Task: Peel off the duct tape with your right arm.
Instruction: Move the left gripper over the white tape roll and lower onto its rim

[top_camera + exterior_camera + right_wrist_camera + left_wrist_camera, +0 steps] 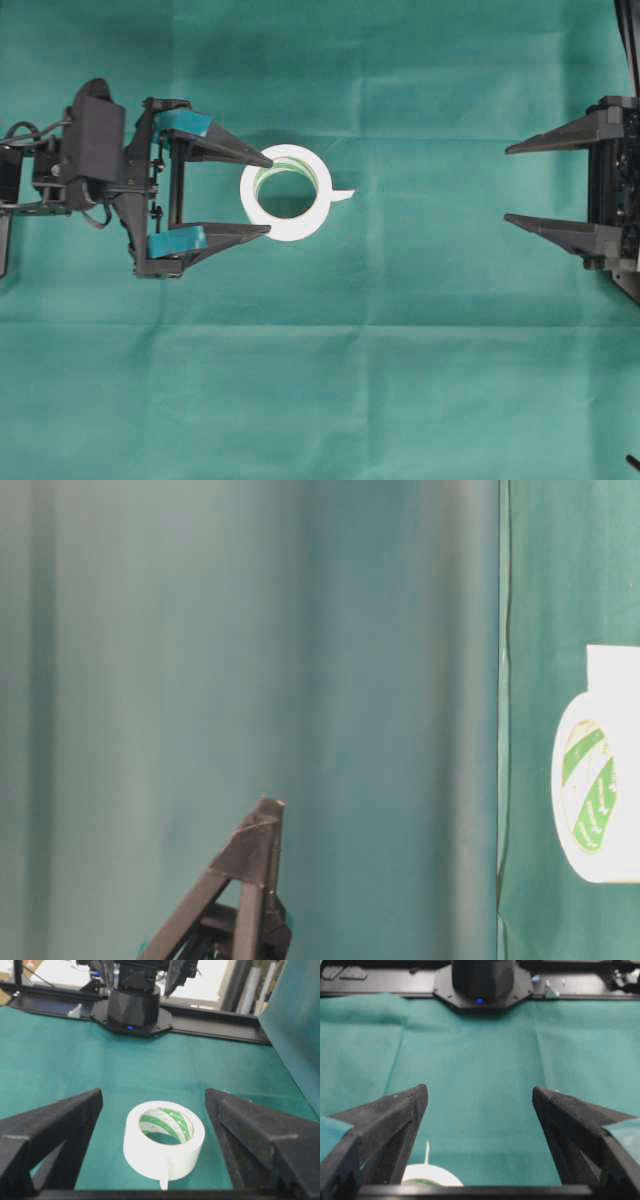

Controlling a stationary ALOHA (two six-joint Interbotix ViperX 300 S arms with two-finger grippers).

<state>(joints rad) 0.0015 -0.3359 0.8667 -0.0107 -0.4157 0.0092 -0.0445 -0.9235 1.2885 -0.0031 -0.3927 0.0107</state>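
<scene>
The duct tape [262,192] is a wide white roll lying flat on the green cloth, hole up, with a green-striped core. Its loose strip end [343,195] sticks out to the right. My left gripper [269,195], with teal-taped fingers, is open, its tips at either side of the roll's left edge. In the left wrist view the duct tape [430,1176] shows low between the fingers, nearer the left one. My right gripper [507,184] stands open far to the right, well apart from the roll. From the right wrist, the duct tape [164,1142] lies ahead with its strip end [164,1180] facing my right gripper [154,1095].
Green cloth [320,380] covers the whole table. The table-level view has the duct tape [600,780] at its right edge and one black finger [250,870] low down. The right arm's base [482,980] and the left arm's base [135,1005] stand at opposite table ends.
</scene>
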